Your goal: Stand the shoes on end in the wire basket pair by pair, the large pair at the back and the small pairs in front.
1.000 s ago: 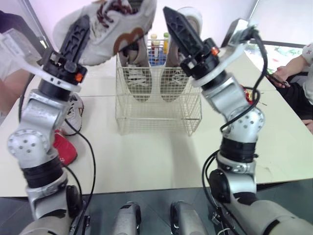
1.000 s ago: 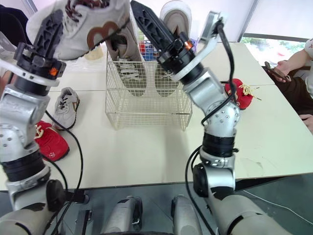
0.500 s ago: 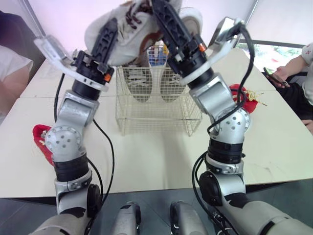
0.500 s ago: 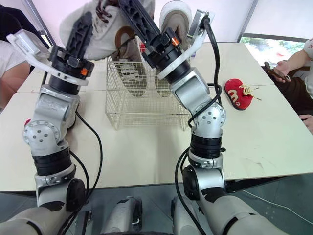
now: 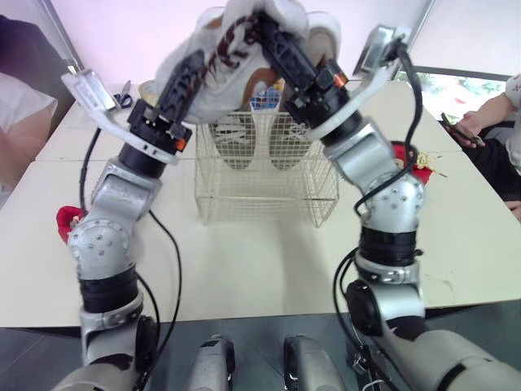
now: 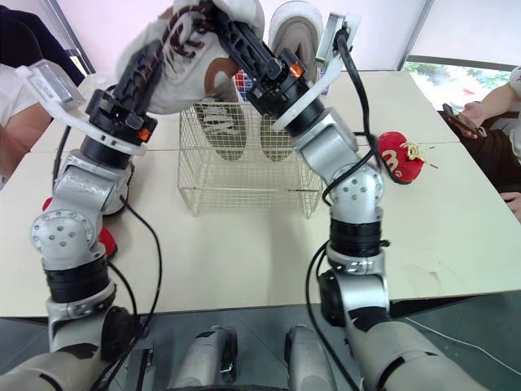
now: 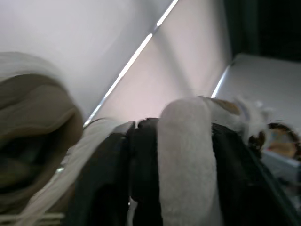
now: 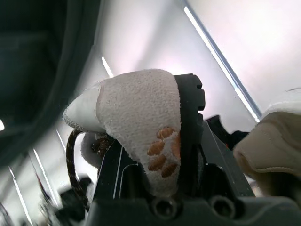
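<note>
The bare front of the table [image 5: 244, 265] lies nearest, ahead of the wire basket [image 5: 269, 191]. Left of the basket, about level with its front wall, a small red shoe [image 5: 65, 221] peeks from behind the left arm. Right of the basket and apart from it, a second red shoe [image 6: 399, 159] with pale laces lies on the table.

Above the basket's rim, the right arm holds up one white sneaker [image 5: 236, 77] with brown laces and a brown mark on its side. The left gripper [image 5: 189, 77] is letting go of it on the basket's left side. In the left wrist view, its black fingers [image 7: 141, 179] are opening around a white padded strip of the shoe. The right gripper [image 5: 278, 39] reaches in from the basket's right side. In the right wrist view, its fingers [image 8: 190, 127] are closed on a white flap that bears an orange paw print.

At the back of the basket the large beige shoes [image 5: 236, 140] stand on end side by side, openings toward the robot.

Beyond the basket, a person's sleeve [image 5: 16, 106] shows to the left and another person's arm [image 5: 488, 106] to the right.
</note>
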Tool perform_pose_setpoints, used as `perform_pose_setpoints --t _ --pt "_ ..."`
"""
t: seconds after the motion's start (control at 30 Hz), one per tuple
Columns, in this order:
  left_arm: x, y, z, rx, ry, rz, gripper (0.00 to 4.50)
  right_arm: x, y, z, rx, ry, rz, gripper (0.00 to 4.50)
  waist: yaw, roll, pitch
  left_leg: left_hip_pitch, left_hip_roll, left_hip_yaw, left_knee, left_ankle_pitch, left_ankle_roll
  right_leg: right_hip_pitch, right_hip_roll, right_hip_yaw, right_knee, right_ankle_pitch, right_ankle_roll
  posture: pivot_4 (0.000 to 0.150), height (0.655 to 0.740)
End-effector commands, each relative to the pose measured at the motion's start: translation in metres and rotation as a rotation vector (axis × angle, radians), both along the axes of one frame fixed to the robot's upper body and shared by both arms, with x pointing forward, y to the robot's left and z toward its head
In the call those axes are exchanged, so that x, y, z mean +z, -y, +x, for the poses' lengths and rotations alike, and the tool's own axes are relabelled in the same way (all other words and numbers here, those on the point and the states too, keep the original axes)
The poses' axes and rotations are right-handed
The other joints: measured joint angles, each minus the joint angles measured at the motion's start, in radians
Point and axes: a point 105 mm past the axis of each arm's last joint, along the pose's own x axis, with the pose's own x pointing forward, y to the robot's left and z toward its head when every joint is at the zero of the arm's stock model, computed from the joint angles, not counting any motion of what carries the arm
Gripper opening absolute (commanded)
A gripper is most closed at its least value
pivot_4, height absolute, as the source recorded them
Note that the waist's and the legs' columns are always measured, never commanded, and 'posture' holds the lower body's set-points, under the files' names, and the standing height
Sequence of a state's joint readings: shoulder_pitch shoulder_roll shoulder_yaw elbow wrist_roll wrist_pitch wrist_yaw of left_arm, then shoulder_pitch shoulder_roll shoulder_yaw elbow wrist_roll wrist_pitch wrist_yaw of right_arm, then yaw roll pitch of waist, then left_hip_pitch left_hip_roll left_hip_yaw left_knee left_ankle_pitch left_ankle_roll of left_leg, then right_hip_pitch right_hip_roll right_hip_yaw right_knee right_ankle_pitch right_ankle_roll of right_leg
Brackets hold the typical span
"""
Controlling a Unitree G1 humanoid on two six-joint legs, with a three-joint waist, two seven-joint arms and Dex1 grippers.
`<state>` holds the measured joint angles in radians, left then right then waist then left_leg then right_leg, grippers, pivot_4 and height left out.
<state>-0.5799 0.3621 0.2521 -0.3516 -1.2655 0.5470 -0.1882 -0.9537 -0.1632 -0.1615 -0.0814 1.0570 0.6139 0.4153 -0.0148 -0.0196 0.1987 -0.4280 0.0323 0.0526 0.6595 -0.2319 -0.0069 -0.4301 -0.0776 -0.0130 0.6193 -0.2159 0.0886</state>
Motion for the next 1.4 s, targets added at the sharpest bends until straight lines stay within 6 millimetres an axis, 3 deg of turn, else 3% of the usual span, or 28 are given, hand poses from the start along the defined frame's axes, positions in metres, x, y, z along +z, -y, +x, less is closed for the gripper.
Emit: perform_pose_setpoints --t 0.03,0.2,0.37,0.53,0.73,0.87,1.1,1.13,1.2,1.33,1.4 --pt "-0.02 0.016 -0.013 0.041 0.009 0.253 3.18 0.026 0.019 -0.01 -0.035 0.247 -0.115 0.63 0.001 0.0 0.0 0.0 0.0 0.0 -0.001 0.0 0.0 0.0 0.0 0.0 -0.001 0.0 0.0 0.15 0.74" --pt "-0.027 0.008 -0.029 0.118 -0.01 0.298 3.18 0.036 0.046 0.008 -0.138 0.375 -0.282 0.63 0.001 0.0 0.0 0.0 0.0 0.002 -0.009 0.0 0.0 -0.002 0.0 0.001 -0.005 0.0 0.0 0.15 0.74" --pt "-0.044 0.005 -0.046 0.157 -0.064 0.358 3.18 0.022 0.072 0.027 -0.217 0.442 -0.54 0.63 0.001 0.0 0.0 0.0 0.0 0.002 -0.014 0.0 0.0 -0.004 0.0 0.001 -0.005 0.0 0.001 0.15 0.74" --pt "-0.062 -0.001 -0.049 0.201 -0.103 0.47 3.18 0.014 0.086 0.039 -0.243 0.455 -0.652 0.63 -0.003 0.0 0.0 0.0 0.0 0.004 -0.012 0.0 0.0 -0.005 0.0 0.001 -0.005 0.0 0.0 0.15 0.74" --pt "-0.071 0.002 -0.055 0.159 -0.118 0.529 3.18 -0.001 0.087 0.049 -0.224 0.456 -0.751 0.63 0.001 0.0 0.0 0.001 0.0 0.004 -0.011 0.0 0.0 -0.004 -0.001 0.002 -0.005 0.0 0.0 0.15 0.74" --pt "-0.075 -0.002 -0.052 0.171 -0.131 0.534 3.18 -0.026 0.086 0.062 -0.184 0.4 -0.832 0.63 0.001 0.0 0.0 0.001 0.0 0.005 -0.011 0.0 0.0 -0.004 -0.001 0.002 -0.005 0.0 0.0 0.15 0.74" --pt "-0.076 -0.009 -0.046 0.209 -0.137 0.534 3.18 -0.044 0.087 0.072 -0.141 0.319 -0.83 0.63 0.0 0.001 0.001 0.001 0.0 0.005 -0.011 0.0 0.0 -0.005 -0.001 0.002 -0.005 0.0 0.0 0.15 0.74" --pt "-0.077 -0.009 -0.045 0.213 -0.14 0.535 3.25 -0.046 0.088 0.073 -0.14 0.309 -0.833 1.63 0.0 0.001 0.001 0.001 0.0 0.005 -0.011 0.0 0.0 -0.005 -0.001 0.002 -0.005 0.0 0.0 0.15 0.74" --pt "-0.079 -0.01 -0.045 0.218 -0.149 0.529 3.25 -0.048 0.091 0.076 -0.161 0.306 -0.833 2.4 0.0 0.001 0.001 0.001 0.0 0.005 -0.011 0.0 0.0 -0.005 -0.001 0.002 -0.005 0.0 0.0 0.15 0.74" --pt "-0.081 -0.013 -0.046 0.217 -0.16 0.542 3.25 -0.039 0.096 0.074 -0.183 0.327 -0.814 4.38 0.001 0.001 0.001 0.001 0.0 0.005 -0.011 0.0 0.0 -0.005 -0.001 0.002 -0.005 0.0 0.0 0.15 0.74" --pt "-0.083 -0.017 -0.045 0.22 -0.167 0.551 3.25 -0.035 0.098 0.071 -0.172 0.331 -0.807 4.38 0.0 0.001 0.001 0.001 0.0 0.005 -0.011 0.0 0.0 -0.005 -0.001 0.002 -0.005 0.0 0.0 0.15 0.74"
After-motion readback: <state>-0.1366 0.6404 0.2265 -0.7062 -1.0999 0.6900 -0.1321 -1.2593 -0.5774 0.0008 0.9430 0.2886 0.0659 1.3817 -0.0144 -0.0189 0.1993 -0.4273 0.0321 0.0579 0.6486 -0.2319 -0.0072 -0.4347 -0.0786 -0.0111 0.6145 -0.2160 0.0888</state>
